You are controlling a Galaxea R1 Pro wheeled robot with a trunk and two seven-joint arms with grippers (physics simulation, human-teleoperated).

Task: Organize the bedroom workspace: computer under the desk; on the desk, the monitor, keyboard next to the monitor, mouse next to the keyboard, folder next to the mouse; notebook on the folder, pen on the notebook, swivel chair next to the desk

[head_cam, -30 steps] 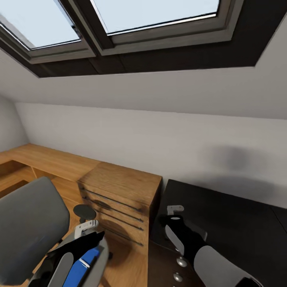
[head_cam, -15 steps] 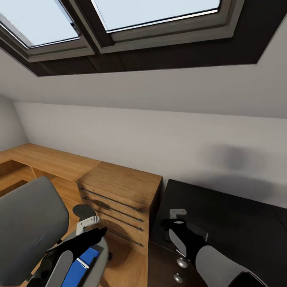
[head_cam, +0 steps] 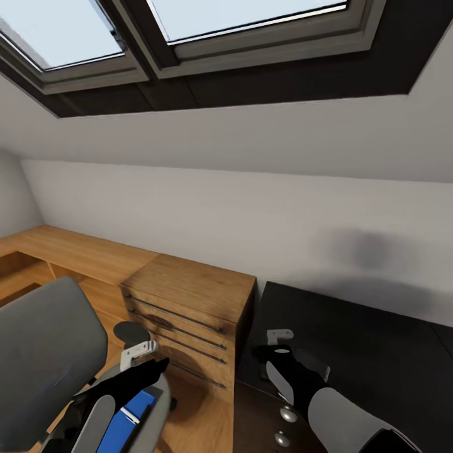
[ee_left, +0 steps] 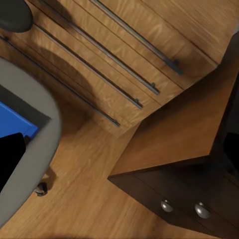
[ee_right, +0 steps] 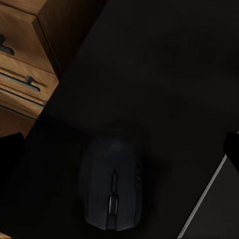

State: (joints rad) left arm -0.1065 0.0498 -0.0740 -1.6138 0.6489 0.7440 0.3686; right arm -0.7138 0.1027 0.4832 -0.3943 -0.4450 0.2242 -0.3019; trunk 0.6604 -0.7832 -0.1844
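The grey swivel chair (head_cam: 44, 352) stands at the lower left, and the blue folder (head_cam: 129, 418) lies on its seat. My left gripper (head_cam: 141, 352) hangs above the seat's front edge, open and empty. In the left wrist view a corner of the folder (ee_left: 15, 124) shows beside one dark fingertip (ee_left: 9, 159). My right gripper (head_cam: 277, 336) hovers over the near left corner of the black desk (head_cam: 377, 352). It is open, with the black mouse (ee_right: 113, 191) lying on the desk just below it. Monitor, keyboard, notebook and pen are out of view.
A wooden drawer chest (head_cam: 189, 302) stands between the chair and the desk. A low wooden shelf (head_cam: 69, 251) runs along the wall at the left. The desk front has drawers with round knobs (head_cam: 287, 414). Skylights (head_cam: 245, 16) sit in the sloped ceiling.
The view has shifted slightly. My right gripper has sunk a little toward the desk, and my left gripper has edged slightly up over the chair seat.
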